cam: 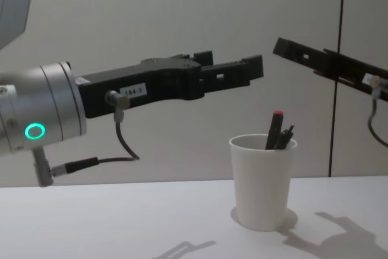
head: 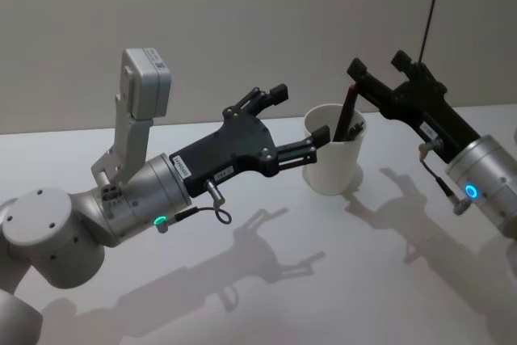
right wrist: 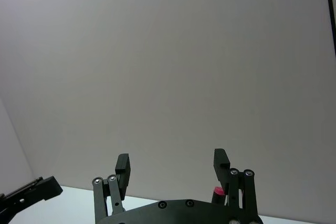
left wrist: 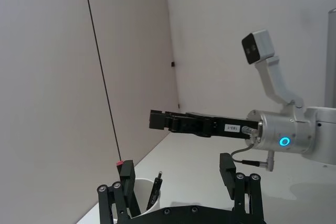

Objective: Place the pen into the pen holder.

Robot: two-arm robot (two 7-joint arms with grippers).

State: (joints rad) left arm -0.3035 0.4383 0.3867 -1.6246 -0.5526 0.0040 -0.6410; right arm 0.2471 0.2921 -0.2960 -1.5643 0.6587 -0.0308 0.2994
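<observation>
Head view shows the dark pen with a red end cap already standing in the plain white tapered paper cup, leaning against the rim. Its long axis runs near upright, red tip pointing toward one o'clock. My right gripper hangs just past that tip at one o'clock, fingers spread and empty, and is the nearer one. My left gripper sits at the cup's nine o'clock, also released. I judge placement done.

Both grippers, L & R, fingers spread, raised, facing inward.
</observation>
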